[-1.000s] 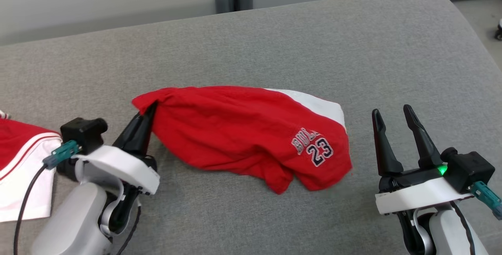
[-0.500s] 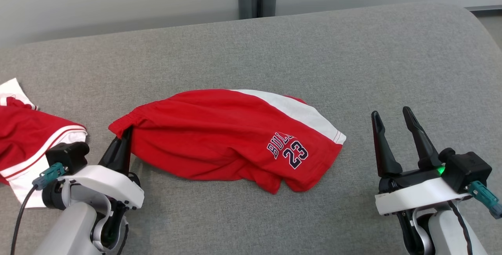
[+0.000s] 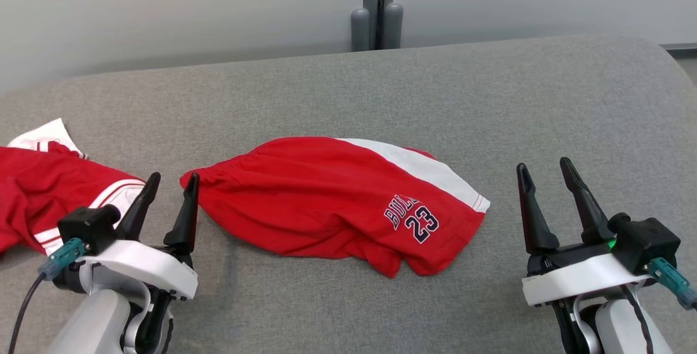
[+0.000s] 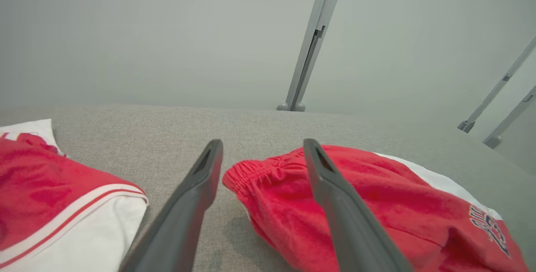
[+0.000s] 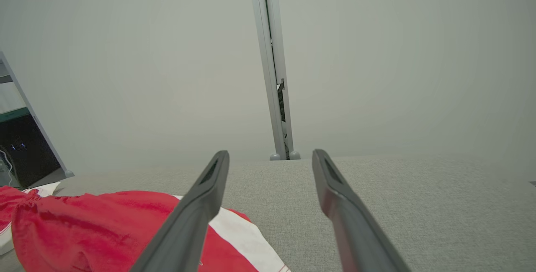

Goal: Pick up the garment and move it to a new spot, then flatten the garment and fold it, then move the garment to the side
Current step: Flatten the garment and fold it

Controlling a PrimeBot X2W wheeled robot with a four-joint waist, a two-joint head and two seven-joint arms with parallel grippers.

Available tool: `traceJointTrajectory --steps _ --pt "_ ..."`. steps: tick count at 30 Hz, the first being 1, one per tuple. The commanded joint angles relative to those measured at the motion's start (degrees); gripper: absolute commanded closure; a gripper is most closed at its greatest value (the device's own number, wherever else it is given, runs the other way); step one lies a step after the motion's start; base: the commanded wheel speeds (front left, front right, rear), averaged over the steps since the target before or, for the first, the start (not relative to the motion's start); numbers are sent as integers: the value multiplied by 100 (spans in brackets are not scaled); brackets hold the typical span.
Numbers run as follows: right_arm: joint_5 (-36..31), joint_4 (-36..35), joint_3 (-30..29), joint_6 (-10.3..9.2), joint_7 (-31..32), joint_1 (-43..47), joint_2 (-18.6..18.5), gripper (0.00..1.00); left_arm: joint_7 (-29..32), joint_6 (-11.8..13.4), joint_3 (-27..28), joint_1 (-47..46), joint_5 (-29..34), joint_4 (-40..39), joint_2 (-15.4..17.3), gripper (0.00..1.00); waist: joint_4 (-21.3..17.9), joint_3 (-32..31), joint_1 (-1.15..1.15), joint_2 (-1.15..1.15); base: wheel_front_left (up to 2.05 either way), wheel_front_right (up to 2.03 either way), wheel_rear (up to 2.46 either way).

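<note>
The left tool (image 3: 174, 177) stands spread and empty. The red shorts (image 3: 326, 196) lie crumpled on the worktop (image 3: 490, 98), waistband corner at its right finger, probably set there for flattening. The right tool (image 3: 543, 164), also spread, waits past their other end.

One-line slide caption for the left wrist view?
Left gripper open at the waistband end of the red shorts on the grey surface, another red-and-white garment alongside.

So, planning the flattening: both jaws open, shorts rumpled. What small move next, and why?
Probably bring the right gripper left to the bunched near hem of the shorts: it lies tucked and wrinkled there, and the left gripper stands open beside the waistband.
</note>
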Motion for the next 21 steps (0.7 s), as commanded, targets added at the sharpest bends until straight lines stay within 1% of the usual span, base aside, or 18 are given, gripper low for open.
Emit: traceJointTrajectory --steps 1,3,6,9,14,18,21 --pt "-34 2 -12 3 -28 46 -37 0 -35 3 44 106 67 -115 30 0 15 -32 0 0 0 0 0" --pt "-47 1 5 3 -28 76 -36 0 -45 -40 117 250 218 -424 79 0 9 -79 0 0 0 0 0" --pt "-47 -3 59 2 -28 118 -37 0 -46 100 451 567 515 -921 65 0 -33 -125 0 0 0 0 0" --pt "-35 -19 86 2 -28 148 -37 0 -49 235 852 971 892 -1373 -52 0 -84 -163 0 0 0 0 0" --pt "-56 -69 126 3 -28 234 -37 0 -50 317 1463 1533 1456 -1868 -348 0 -149 -187 0 0 0 0 0" --pt "-69 -97 135 3 -28 269 -37 0 -51 259 1842 1884 1845 -2152 -645 0 -173 -193 0 0 0 0 0" --pt "-78 -113 109 3 -28 281 -35 0 -51 146 1999 1999 2075 -2168 -808 0 -160 -185 0 0 0 0 0"
